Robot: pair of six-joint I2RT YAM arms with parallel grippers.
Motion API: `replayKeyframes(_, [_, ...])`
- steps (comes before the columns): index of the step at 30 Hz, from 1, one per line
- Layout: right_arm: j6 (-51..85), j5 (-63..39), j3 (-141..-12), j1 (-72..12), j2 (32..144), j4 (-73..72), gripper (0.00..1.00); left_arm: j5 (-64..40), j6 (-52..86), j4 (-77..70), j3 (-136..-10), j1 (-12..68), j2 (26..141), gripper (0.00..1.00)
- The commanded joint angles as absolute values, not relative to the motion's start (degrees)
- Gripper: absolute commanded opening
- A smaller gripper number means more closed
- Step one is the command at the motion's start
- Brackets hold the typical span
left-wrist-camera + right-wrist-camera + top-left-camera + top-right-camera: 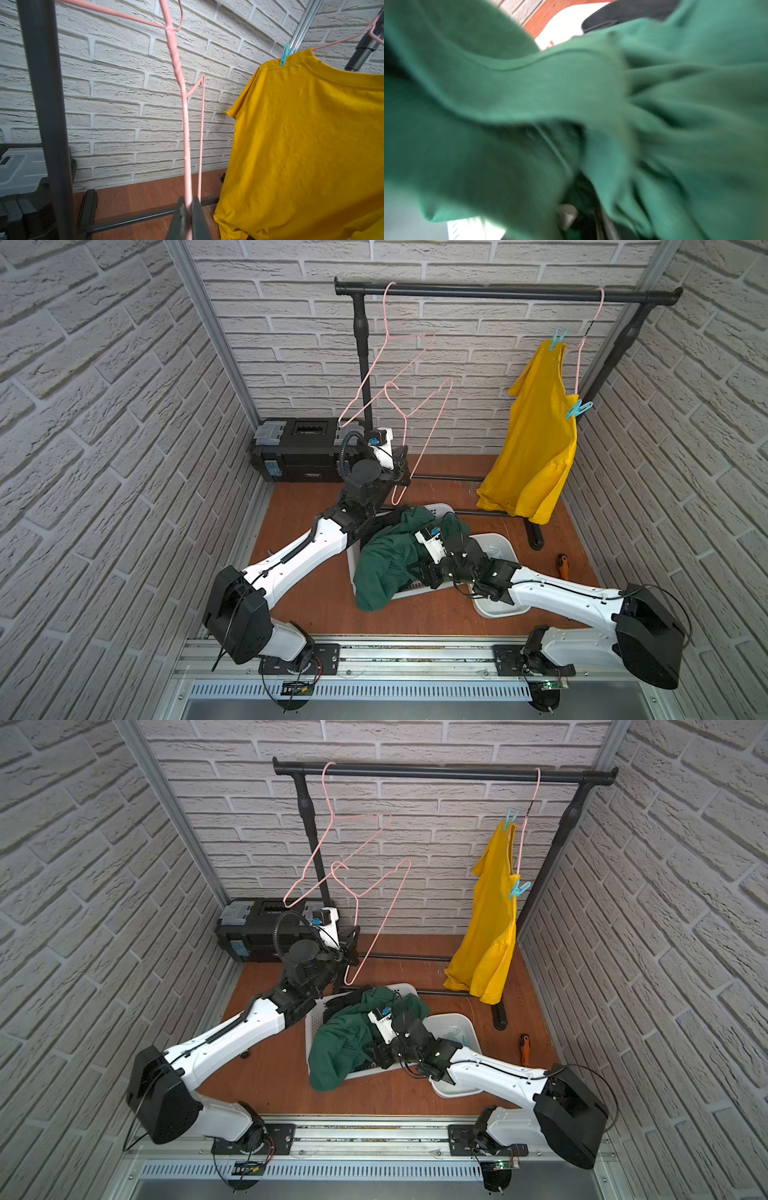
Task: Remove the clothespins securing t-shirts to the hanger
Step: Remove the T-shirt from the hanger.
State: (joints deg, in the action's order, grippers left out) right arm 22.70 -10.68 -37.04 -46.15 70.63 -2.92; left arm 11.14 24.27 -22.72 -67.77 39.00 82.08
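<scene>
The yellow t-shirt [536,448] [311,145] hangs from a pink hanger [582,344] at the right end of the rail. Two teal clothespins pin it there, one at the upper shoulder [557,339] [286,54] and one lower down [579,408] [519,889]. Two bare pink hangers [390,344] [419,414] hang linked at the left. My left gripper [400,480] [188,202] is shut on the lower hanger's wire. The dark green t-shirt [386,568] [529,87] is draped over a white basket [440,509]. My right gripper [417,572] is buried in it, jaws hidden by blurred cloth.
The black rack rail [498,292] spans the back, with its foot bar [534,537] on the brown floor. A black toolbox [303,448] sits back left. A white bin [500,541] lies under my right arm. An orange-handled screwdriver [562,565] lies at right.
</scene>
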Motion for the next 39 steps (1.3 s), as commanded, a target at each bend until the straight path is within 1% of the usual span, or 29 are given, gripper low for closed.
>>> replayKeyframes(1, [23.78,-9.61,-37.75,-44.90,66.62,-2.67,0.48,11.61,25.20,-26.08,-68.46,39.02,80.07,0.00])
replayKeyframes(4, [23.36,-10.45,-40.35,-43.67,64.63,0.53,0.54,11.08,25.24,-25.80,-67.77,39.03,79.30,0.00])
replayKeyframes(8, [23.01,-10.37,-43.47,-42.35,61.79,3.96,0.55,10.99,25.38,-25.70,-66.76,39.11,78.34,0.00])
replayKeyframes(13, [26.28,-10.53,-44.71,-41.42,59.34,-0.04,0.56,10.98,27.35,-25.71,-65.83,39.35,77.77,0.00])
replayKeyframes(17, [28.91,-12.39,-46.57,-40.65,60.17,-4.79,0.56,10.75,29.10,-24.22,-66.65,39.80,77.96,0.00])
replayKeyframes(20, [30.55,-13.42,-48.52,-40.50,62.16,-7.70,0.54,10.68,29.68,-23.94,-66.71,40.58,78.18,0.00])
replayKeyframes(23, [31.74,-14.49,-50.62,-40.42,64.43,-9.75,0.49,10.63,29.97,-24.63,-66.18,41.21,78.21,0.00])
replayKeyframes(28, [33.37,-14.50,-53.09,-40.43,67.01,-12.70,0.45,10.80,30.04,-25.03,-65.70,41.84,78.16,0.00])
replayKeyframes(31, [34.05,-14.37,-54.59,-40.46,68.69,-13.62,0.39,11.07,29.97,-25.22,-65.57,42.12,78.18,0.00])
replayKeyframes(39, [35.30,-13.82,-57.37,-40.43,72.70,-15.52,0.36,11.09,30.23,-26.10,-64.98,42.55,78.17,0.00])
